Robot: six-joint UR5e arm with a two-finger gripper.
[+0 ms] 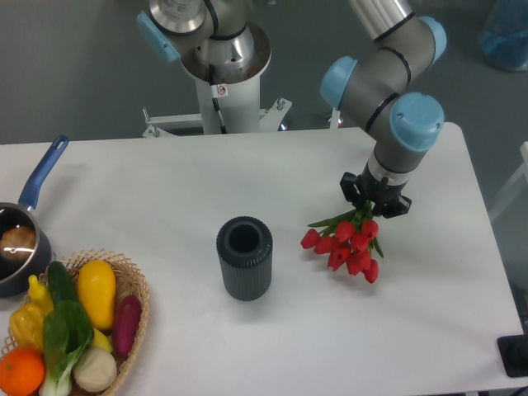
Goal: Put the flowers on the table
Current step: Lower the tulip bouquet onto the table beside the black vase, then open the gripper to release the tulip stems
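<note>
I have the gripper (374,206) at the right of centre in the frame, pointed down over the table (165,181). Its fingers are pinched on the stem end of the flowers (346,244); the fingertips themselves are hidden behind the leaves, so I infer the grasp from the way the bunch hangs directly beneath the tool. The red heads fan down and to the left of the tool. I cannot tell whether they touch the surface or hang just above it.

Step in hand, as I judge it: the set-down. The next move calls for lowering until the bunch rests along the table, then spreading the fingers and lifting straight up so the stems are not dragged.

The dark ribbed vase (244,257) stands upright in the centre of the frame, near the blooms on their left but apart from them. It is the only nearby obstacle. The basket (136,289) of vegetables and the blue-handled pan (25,239) sit at the lower left, well apart.
</note>
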